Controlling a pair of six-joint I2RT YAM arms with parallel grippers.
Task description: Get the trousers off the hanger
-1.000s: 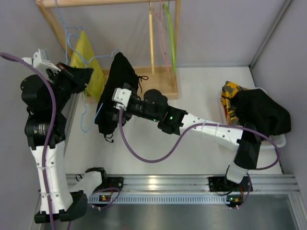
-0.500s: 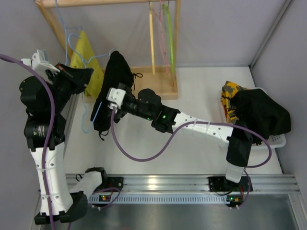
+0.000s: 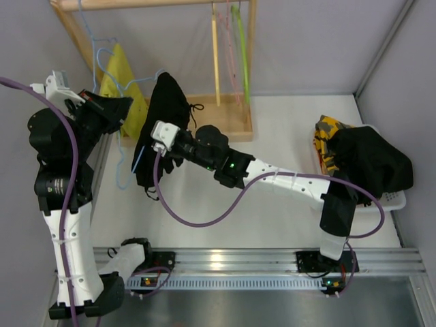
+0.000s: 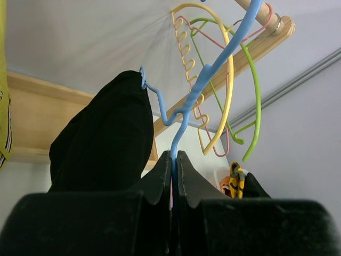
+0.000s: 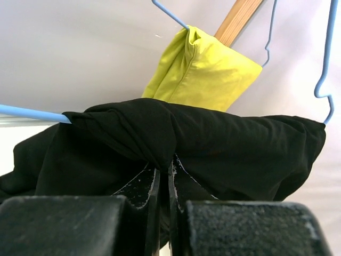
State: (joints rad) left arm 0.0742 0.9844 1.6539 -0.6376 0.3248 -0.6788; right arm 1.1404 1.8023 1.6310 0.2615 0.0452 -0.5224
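1. Left of the wooden rack, the left gripper has its jaws pressed together on the thin wire of the hanger.
2. That hanger is light-blue bent wire with a kinked neck. It rises from the jaws towards the rack's top rail, and one shoulder end pokes out of the trousers.
3. At the rack's left post hangs a yellow-green cloth, smooth and folded to a point, on a second blue wire.
4. Before the rack's left half, the trousers are draped over the hanger. They are matte black, soft and bunched, and sag in folds on both sides of the wire. A thin drawstring curls out towards the rack's base.
5. Just in front of the rack's base, the right gripper is pinched on a gathered fold of the trousers under the wire.
6. On the rack's rail to the right hang thicker, glossy hangers: yellow with a wavy edge, pink and green.
7. Well right of the rack stands a white basket. It holds a crumpled black cloth and a yellow patterned one.
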